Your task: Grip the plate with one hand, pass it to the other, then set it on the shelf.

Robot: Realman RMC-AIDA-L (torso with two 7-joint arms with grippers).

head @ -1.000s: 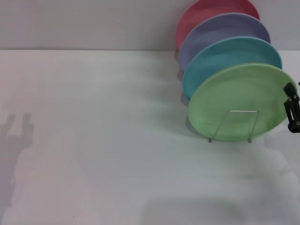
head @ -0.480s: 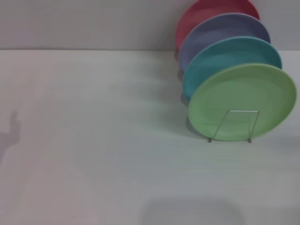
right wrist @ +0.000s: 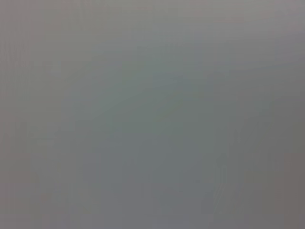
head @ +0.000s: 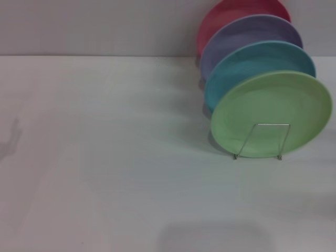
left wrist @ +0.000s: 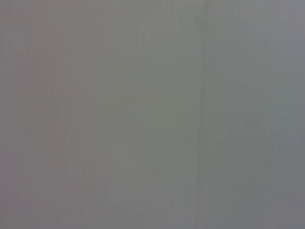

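Green plate (head: 265, 107) — upright, frontmost in the wire shelf (head: 262, 140).

Soft, even, fairly bright in head view; faint shadows on table (head: 105, 157). Both wrist views blank grey, featureless.

Neither of the 2 arms nor either black two-fingered gripper shows in the head view. Left wrist view: flat grey only, no fingers of its own. Right wrist view: same, flat grey, no fingers. Pose and finger state of both unreadable
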